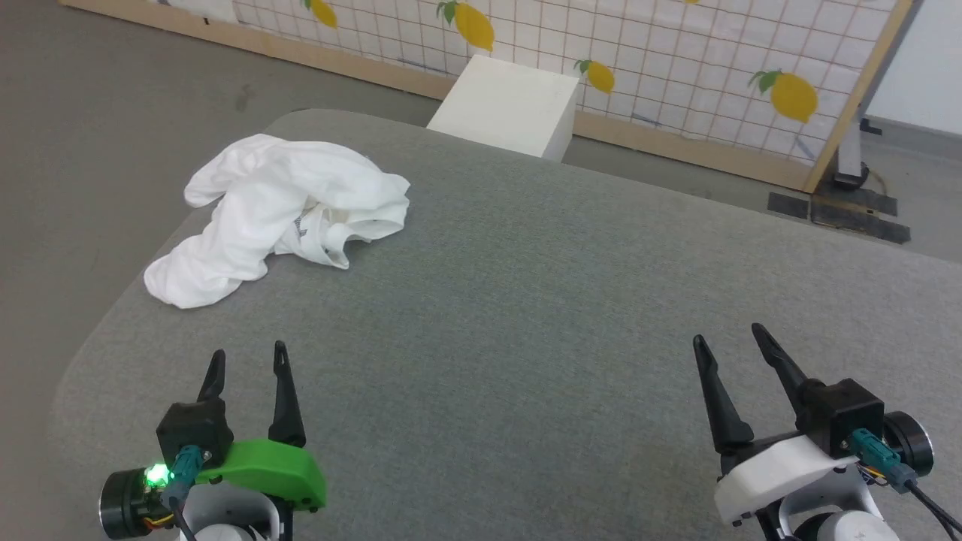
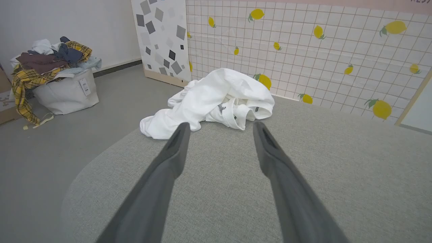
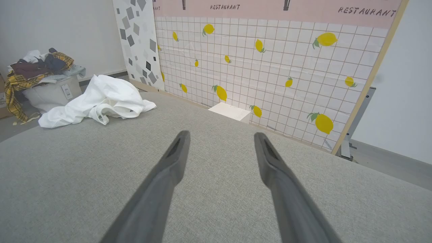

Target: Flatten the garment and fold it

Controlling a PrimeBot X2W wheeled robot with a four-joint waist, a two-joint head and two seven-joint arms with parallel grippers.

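Note:
The garment (image 1: 278, 210), a white shirt, lies crumpled in a heap at the far left corner of the grey padded table (image 1: 526, 300). Its neck opening faces right, with a small label inside. My left gripper (image 1: 248, 361) hovers open at the near left, well short of the heap, nothing between its fingers. In the left wrist view the garment (image 2: 216, 98) sits just beyond the fingertips of that gripper (image 2: 219, 126). My right gripper (image 1: 729, 338) is open and empty at the near right, far from the shirt. The right wrist view has the garment (image 3: 101, 101) at its far left, ahead of the gripper (image 3: 219, 136).
A white box (image 1: 511, 105) stands on the floor behind the table's far edge, against a lemon-patterned tiled panel (image 1: 676, 52). A fabric bin heaped with clothes (image 2: 57, 77) sits on the floor to the left. The panel's metal foot (image 1: 853, 165) is at the far right.

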